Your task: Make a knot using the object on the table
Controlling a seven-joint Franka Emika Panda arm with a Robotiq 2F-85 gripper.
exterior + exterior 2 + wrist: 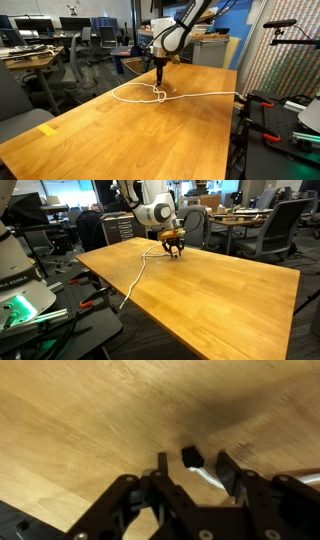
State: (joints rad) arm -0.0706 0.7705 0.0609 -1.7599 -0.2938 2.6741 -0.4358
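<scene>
Single gripper (193,464) comes in from the bottom of the wrist view, pointing down at the table (80,420). The fingers (162,463) stand parted at a medium gap and grip nothing. There is bare wood on either side of what lies between them.

The cord (207,474) is white and thin. Its small dark plug (192,456) lies on the wood right between the two fingertips, roughly centred and not touching either one as far as can be seen. From the plug the white line runs back toward one finger and passes behind it, then shows again on the far side.

In an exterior view the gripper (158,68) hangs low over the far part of the table (120,135), tips close to the wood. The cord (160,96) makes a flat loop on the tabletop just in front of the fingers and off to one side. It crosses itself a little below the fingertips. From the crossing a long tail runs away from the fingers to the table edge. No tight knot shows, only the loose loop with the crossing.

In an exterior view the gripper (172,248) is over the table (220,290). The cord (138,276) trails from below the fingers to the near edge and drops over it.

A yellow tape mark (47,129) sits well apart from the fingers, near a table corner. Office chairs (75,55) stand beyond the table.
</scene>
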